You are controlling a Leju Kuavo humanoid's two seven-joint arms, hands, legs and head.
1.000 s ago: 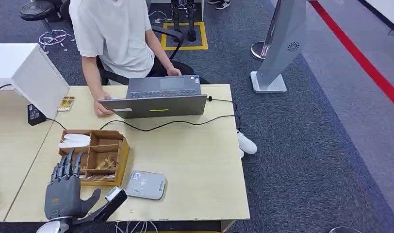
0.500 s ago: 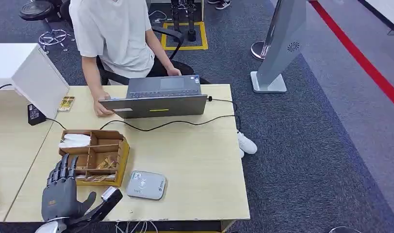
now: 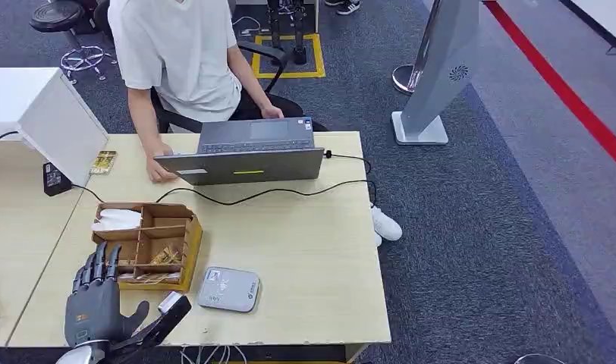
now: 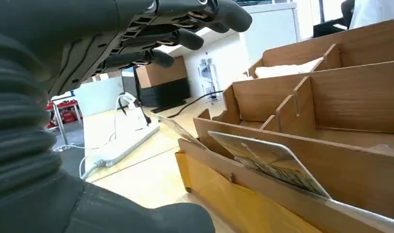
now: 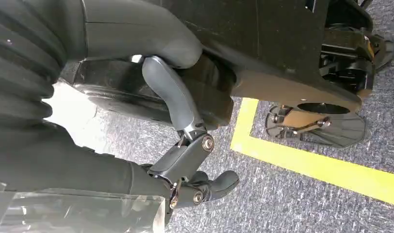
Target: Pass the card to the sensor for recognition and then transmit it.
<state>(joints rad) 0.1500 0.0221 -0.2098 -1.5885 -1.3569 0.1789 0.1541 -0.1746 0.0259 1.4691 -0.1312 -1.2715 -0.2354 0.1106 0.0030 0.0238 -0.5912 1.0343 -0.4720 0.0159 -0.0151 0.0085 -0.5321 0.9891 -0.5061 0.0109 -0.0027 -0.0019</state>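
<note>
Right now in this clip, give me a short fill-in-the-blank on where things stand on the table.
1. The left hand hovers by the wooden organizer, holding ____.
2. The grey card reader lies on the table, to the organizer's ____.
3. A person sits behind an open ____.

Missing words: nothing; right; laptop

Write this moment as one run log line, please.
phase: reaching for card | left hand: open, by wooden organizer | card: in organizer front slot | sensor: on table, untouched | right hand: hanging, empty
</note>
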